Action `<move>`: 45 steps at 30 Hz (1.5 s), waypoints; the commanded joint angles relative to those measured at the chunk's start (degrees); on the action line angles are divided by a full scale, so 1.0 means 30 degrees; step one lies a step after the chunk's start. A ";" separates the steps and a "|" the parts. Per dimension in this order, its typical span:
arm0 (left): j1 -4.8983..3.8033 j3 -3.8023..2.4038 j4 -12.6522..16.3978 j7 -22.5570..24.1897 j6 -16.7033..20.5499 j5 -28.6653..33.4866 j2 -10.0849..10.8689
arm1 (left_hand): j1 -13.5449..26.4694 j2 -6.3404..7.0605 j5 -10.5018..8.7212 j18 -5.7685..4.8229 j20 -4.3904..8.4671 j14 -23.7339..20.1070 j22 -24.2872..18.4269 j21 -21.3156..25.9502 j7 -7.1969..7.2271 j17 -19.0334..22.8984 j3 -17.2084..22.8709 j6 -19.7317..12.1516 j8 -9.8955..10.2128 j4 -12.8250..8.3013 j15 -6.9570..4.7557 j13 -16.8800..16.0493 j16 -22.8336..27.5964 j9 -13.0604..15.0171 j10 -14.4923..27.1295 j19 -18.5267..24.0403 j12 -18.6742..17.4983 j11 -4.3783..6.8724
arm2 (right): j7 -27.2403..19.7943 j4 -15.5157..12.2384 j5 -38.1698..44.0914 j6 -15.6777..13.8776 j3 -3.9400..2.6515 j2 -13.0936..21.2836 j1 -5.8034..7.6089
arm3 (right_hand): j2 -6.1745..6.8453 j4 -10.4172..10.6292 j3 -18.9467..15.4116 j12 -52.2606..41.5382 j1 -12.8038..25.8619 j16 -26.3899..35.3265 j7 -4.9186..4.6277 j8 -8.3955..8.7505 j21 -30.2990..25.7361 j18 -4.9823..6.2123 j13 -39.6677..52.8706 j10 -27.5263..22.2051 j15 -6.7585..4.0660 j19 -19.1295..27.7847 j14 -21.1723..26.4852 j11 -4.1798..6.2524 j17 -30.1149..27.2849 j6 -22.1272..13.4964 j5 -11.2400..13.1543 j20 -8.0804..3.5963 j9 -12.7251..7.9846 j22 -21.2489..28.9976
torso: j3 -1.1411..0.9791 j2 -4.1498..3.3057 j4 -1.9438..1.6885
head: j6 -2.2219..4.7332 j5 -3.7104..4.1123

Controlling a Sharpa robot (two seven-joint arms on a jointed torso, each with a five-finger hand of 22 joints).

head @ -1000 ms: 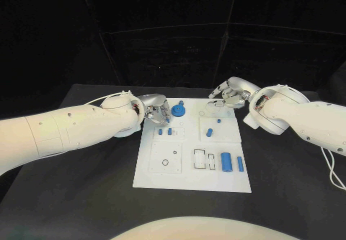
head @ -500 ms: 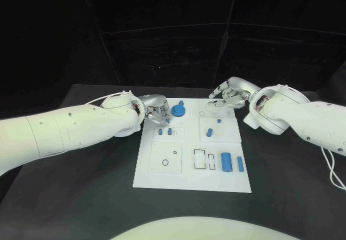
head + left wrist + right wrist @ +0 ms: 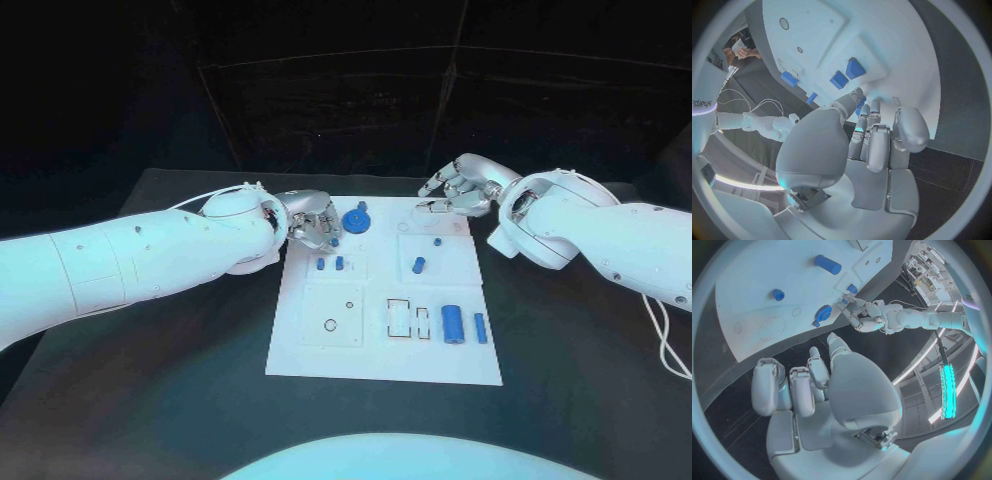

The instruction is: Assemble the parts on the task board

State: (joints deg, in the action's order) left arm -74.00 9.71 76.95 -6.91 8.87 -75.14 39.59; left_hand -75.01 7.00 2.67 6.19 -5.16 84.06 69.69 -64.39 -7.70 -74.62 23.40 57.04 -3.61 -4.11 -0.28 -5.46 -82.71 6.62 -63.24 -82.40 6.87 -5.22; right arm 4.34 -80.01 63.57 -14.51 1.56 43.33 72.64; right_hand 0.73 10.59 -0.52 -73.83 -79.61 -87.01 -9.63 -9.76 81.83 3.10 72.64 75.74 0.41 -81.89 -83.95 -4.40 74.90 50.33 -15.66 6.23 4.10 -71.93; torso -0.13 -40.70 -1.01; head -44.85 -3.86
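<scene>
The room behind was dark, and the task board (image 3: pixel 385 330) was the brightest surface in the middle of the frame. The wrist views were strongly curved at their rims. A bright light strip (image 3: pixel 946 390) glared at right.

We are seeing two big, round white arms, the left arm (image 3: pixel 130 265) and the right arm (image 3: pixel 606 240), with shiny silver hands, small dark screw dots and thin white cables.
</scene>
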 commanded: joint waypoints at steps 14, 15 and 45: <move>-0.0104 -0.0128 0.0216 0.0934 0.2484 0.2857 0.1641 | -0.0001 0.0051 0.0027 -0.0212 -0.0194 0.0591 -0.0033 0.0088 -0.0225 -0.0015 -0.0100 0.0140 -0.0188 0.0064 0.0181 -0.0012 0.0059 -0.0095 -0.0078 -0.0022 0.0072 0.0028 | -0.0565 -0.0184 0.1168 -0.1283 -0.0004 0.0612 0.0024 | 0.0033 -0.0139 0.1209 1.2435 -0.2181 0.2806 0.0257 -0.0688 -0.0973 0.0475 -1.1416 -0.7116 -0.0293 0.0797 -0.0665 0.0091 -0.0283 0.1019 -0.0181 -0.0323 0.0007 0.1438 | -0.0010 0.0049 -0.0007 | 0.0209 0.0203; -0.0131 -0.0146 0.0227 0.1287 0.2885 0.3858 0.1810 | -0.0012 -0.0034 0.0029 -0.0205 -0.0195 0.0597 -0.0039 0.0098 -0.0251 -0.0021 -0.0060 0.0333 -0.0284 0.0088 0.0170 -0.0037 0.0051 -0.0070 -0.0213 -0.0025 0.0149 0.0040 | -0.0581 -0.0206 0.1535 -0.1299 -0.0002 0.0684 0.0024 | 0.0099 -0.0216 0.1407 1.3087 -0.2452 0.2920 0.0270 -0.0768 -0.1022 0.0475 -1.1991 -0.7147 -0.0337 0.0825 -0.0656 0.0146 -0.0408 0.1212 -0.0195 -0.0293 0.0029 0.1511 | 0.0002 0.0048 0.0019 | 0.0251 0.0281; -0.0097 -0.0160 0.3225 1.0598 0.3558 2.3165 0.3817 | -0.0363 -0.0956 0.0041 0.0670 -0.0115 -0.1381 -0.3428 0.4897 -0.0194 0.4299 0.0101 0.1321 -0.0771 0.0073 -0.0025 -0.0880 0.2475 -0.0127 -0.1559 0.2073 0.1897 0.0381 | 0.1166 -0.0922 0.9497 0.1335 0.0058 0.0964 -0.1451 | 0.2055 0.0178 0.3374 1.9968 -0.2797 0.4331 0.0079 0.1026 -0.1759 0.0652 -1.9556 -0.6410 0.0206 0.1032 -0.0621 -0.0501 -0.1787 0.1802 0.0609 0.0276 -0.0028 0.2570 | 0.0026 -0.0018 -0.0011 | 0.0877 0.1847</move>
State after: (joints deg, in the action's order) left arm -74.24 9.26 86.52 21.98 20.42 -10.07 51.05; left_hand -76.39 4.62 2.67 7.55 -5.52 80.24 59.45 -49.92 -8.38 -61.79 23.94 60.91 -5.79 -3.87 -0.40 -8.03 -75.61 6.30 -67.57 -76.51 12.23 -3.98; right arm 7.08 -82.71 89.99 -13.26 1.75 46.30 68.21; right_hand 6.35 11.16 9.25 -14.16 -88.07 -74.21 -9.44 -6.92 76.80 4.02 14.18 56.50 0.62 -78.74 -84.15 -5.65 69.60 55.46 -13.97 6.57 3.95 -64.27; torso -0.06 -40.76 -0.99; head -42.28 1.76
